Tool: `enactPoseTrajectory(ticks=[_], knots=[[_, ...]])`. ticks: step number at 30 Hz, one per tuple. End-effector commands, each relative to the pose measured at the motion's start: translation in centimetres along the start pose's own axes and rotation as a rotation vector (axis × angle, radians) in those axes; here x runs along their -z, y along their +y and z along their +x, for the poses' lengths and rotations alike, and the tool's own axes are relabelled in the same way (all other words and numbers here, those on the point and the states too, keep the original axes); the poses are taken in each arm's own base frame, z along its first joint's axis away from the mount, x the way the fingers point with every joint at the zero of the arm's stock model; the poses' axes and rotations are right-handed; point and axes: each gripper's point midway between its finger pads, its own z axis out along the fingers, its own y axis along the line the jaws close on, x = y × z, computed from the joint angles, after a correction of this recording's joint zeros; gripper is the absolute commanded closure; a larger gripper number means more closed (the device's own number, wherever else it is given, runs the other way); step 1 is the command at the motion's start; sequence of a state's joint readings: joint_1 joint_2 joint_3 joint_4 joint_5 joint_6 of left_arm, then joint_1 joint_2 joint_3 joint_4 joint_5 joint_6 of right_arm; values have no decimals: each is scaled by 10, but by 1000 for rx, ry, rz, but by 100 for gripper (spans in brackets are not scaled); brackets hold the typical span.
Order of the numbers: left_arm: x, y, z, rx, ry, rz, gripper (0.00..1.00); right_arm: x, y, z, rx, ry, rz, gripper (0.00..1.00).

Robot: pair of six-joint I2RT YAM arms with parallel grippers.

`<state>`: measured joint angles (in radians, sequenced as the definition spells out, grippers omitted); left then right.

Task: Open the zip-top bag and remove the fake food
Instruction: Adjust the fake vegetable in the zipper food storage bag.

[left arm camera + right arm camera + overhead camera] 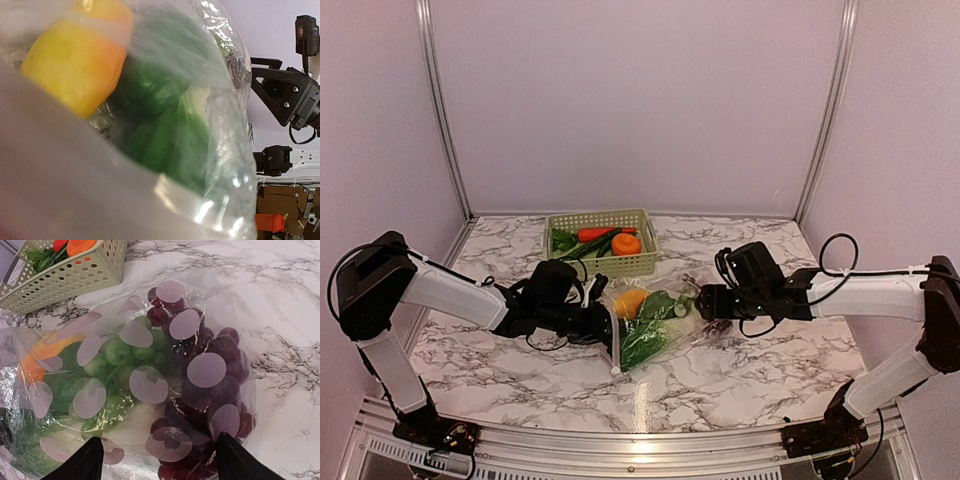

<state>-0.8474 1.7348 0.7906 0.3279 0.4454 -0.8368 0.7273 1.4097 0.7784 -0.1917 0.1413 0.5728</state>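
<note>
Pale lilac walls close in a white marble-patterned table (760, 375) with grey veins. Toward the back stands one pale green lattice plastic basket (620, 265). Just in front of the basket lies one large clear crinkly zip-top bag (672, 328), its film scattered with pale round spots and bulging with fake food.

Four pieces show inside the bag:
- one yellow-orange rounded piece (31, 371)
- one green leafy piece (648, 340)
- one bunch of green grapes (117, 352)
- one bunch of purple grapes (222, 346)

The basket holds one long red-orange piece (605, 233), one round orange piece (626, 244) and some green pieces; there are perhaps two of these, but the overhead view is too small to count them.

The bag's long axis runs sideways, roughly along the basket's front wall, with its right end a little nearer the basket. Its white zip strip (614, 345) forms the left end, so the mouth points left and the grape end points right.

The left gripper (607, 325) sits at the zip end, in front of the basket's middle. Its wrist view is filled by bag film, so I cannot tell how its jaws stand. The right gripper (157, 437) is in front of and to the right of the basket's right corner, its black fingers spread wide at the grape end.
</note>
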Motion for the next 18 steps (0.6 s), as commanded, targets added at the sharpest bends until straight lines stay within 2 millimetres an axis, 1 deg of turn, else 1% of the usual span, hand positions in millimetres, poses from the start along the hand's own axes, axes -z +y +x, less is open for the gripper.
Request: enactPoseTrajectory(ticks=[1,5,9,15,18], knots=[[1,-14,-8,-31,-21,23,91,1,-11,5,-9,2,61,24],[5,-8,-9,-32,-34,-18,99,11,-21,0,-21,-21,88,22],[13,-10,-14,-40,-62,-41,100,17,-31,0,-46,-32,91,23],[22,-19,-20,-71,-86,-40,100,15,-23,3,-60,-32,23,31],[23,-22,-20,-83,-85,-37,100,11,-16,2,-65,-37,-16,33]])
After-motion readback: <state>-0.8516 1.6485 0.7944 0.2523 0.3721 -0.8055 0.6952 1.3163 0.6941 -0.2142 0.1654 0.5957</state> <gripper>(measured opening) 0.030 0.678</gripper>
